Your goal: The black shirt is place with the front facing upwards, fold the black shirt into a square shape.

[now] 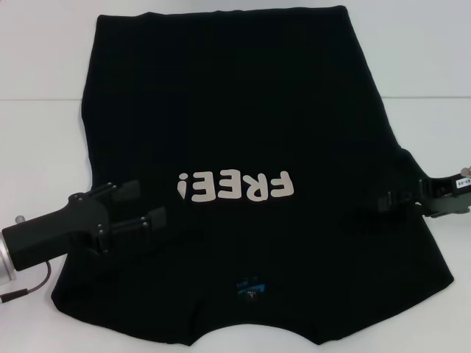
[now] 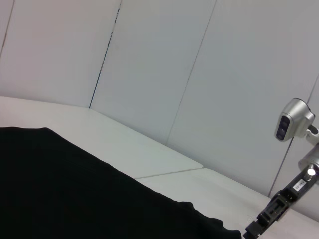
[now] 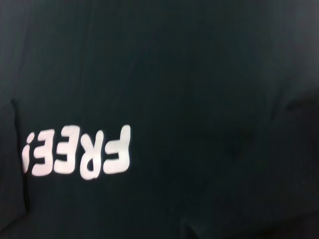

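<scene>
The black shirt (image 1: 235, 110) lies spread flat on the white table (image 1: 37, 140), front up. Its whitish "FREE!" letters (image 1: 237, 187) read upside down from the head view, and the blue neck label (image 1: 249, 287) is at the near end. My left gripper (image 1: 140, 207) hovers open over the shirt's near-left part, beside the letters, with nothing seen between its fingers. At the shirt's right edge, level with the letters, sits my right gripper (image 1: 384, 200). The right wrist view is filled by the shirt (image 3: 199, 74) and its letters (image 3: 77, 152).
Bare table (image 1: 434, 95) shows on both sides of the shirt and beyond its far hem. In the left wrist view, the shirt (image 2: 75, 189) covers the table (image 2: 149, 154) before pale wall panels (image 2: 159, 64), with the right arm (image 2: 291, 189) at the far side.
</scene>
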Action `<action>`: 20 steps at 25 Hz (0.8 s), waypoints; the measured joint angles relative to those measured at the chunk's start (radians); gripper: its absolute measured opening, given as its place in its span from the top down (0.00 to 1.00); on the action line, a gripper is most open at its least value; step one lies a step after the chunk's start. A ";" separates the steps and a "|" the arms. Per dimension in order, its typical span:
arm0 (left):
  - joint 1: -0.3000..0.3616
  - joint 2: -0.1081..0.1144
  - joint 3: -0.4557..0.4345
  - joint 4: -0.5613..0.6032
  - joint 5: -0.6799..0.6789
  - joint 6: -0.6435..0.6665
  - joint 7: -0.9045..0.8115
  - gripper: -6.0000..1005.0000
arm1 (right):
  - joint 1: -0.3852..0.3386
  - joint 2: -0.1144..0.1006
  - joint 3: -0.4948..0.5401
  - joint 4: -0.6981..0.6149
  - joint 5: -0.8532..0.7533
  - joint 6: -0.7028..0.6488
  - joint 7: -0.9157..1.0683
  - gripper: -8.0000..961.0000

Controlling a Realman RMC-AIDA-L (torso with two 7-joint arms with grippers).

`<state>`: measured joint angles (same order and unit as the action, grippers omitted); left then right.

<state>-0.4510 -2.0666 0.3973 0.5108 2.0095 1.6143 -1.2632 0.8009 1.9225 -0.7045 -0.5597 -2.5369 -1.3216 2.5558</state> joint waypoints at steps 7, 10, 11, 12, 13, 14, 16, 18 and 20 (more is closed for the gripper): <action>0.000 -0.003 0.000 0.000 0.000 -0.013 0.000 0.10 | 0.014 0.026 -0.002 0.019 0.002 0.062 0.003 0.26; -0.002 -0.002 0.000 0.000 0.000 -0.014 0.000 0.10 | 0.024 0.028 -0.003 0.038 0.002 0.080 0.003 0.26; -0.002 -0.001 0.000 0.000 0.000 -0.014 0.000 0.10 | 0.026 0.029 -0.003 0.044 0.002 0.086 0.003 0.26; -0.002 -0.001 0.000 0.000 0.000 -0.015 0.000 0.10 | 0.028 0.030 -0.003 0.050 0.002 0.092 0.003 0.26; -0.003 -0.001 0.000 0.000 0.000 -0.015 0.001 0.10 | 0.030 0.032 -0.003 0.053 0.002 0.099 0.003 0.26; -0.003 -0.001 0.000 0.000 0.000 -0.016 0.002 0.10 | 0.033 0.033 -0.004 0.057 0.002 0.106 0.003 0.26; -0.003 -0.002 0.000 0.000 0.000 -0.021 0.004 0.10 | 0.039 0.038 -0.002 0.064 0.002 0.120 0.001 0.26; -0.003 -0.003 0.000 0.000 0.000 -0.023 0.005 0.10 | 0.046 0.044 0.000 0.067 0.002 0.131 -0.003 0.26; -0.003 -0.003 0.000 0.000 0.000 -0.024 0.005 0.10 | 0.053 0.051 -0.001 0.068 0.002 0.142 -0.005 0.27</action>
<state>-0.4541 -2.0699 0.3973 0.5108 2.0095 1.5904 -1.2585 0.8543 1.9736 -0.7052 -0.4919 -2.5353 -1.1800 2.5511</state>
